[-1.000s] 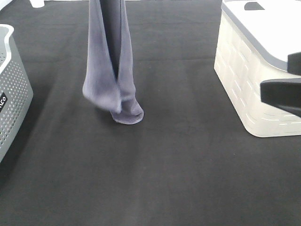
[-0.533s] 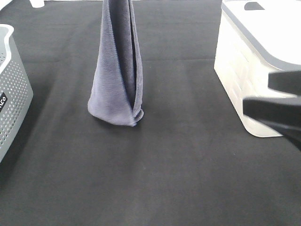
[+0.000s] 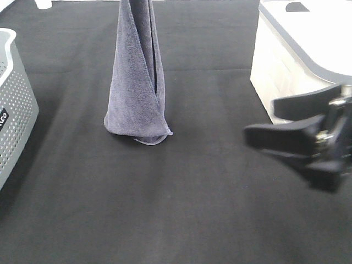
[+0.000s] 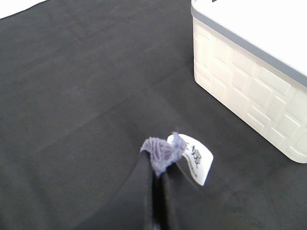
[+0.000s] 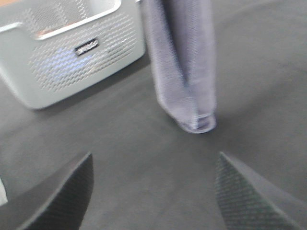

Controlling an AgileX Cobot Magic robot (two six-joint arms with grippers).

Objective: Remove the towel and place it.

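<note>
Exterior view, nearest first. The black mat [image 3: 181, 220] fills the foreground.

At 3 o'clock the right gripper [image 3: 259, 117] reaches in from the frame edge. Its body is blurred and partly cut off. Its two fingers are spread wide with nothing between them. The right wrist view agrees: both fingers frame bare mat, and the towel [image 5: 184, 72] is well ahead of them, untouched.

From centre toward 11 o'clock the towel hangs as a narrow folded column. Its lower fold rests on the mat and its top is cut off by the upper frame edge.

The left gripper [image 4: 157, 177] is out of this view. In the left wrist view its fingers are pinched tight on a tuft of the towel's corner, with a white tag [image 4: 194, 164] sticking out beside it. The fingers are dark against the dark mat, so their outlines are hard to trace. The print on the tag is unreadable.

At 9 o'clock stands a grey perforated basket [image 3: 14, 110], mostly out of frame. At 2 o'clock stands a cream basket [image 3: 275, 82] under a white lid [image 3: 313, 27]. Its far side is cut off and the right gripper hides its near corner.
</note>
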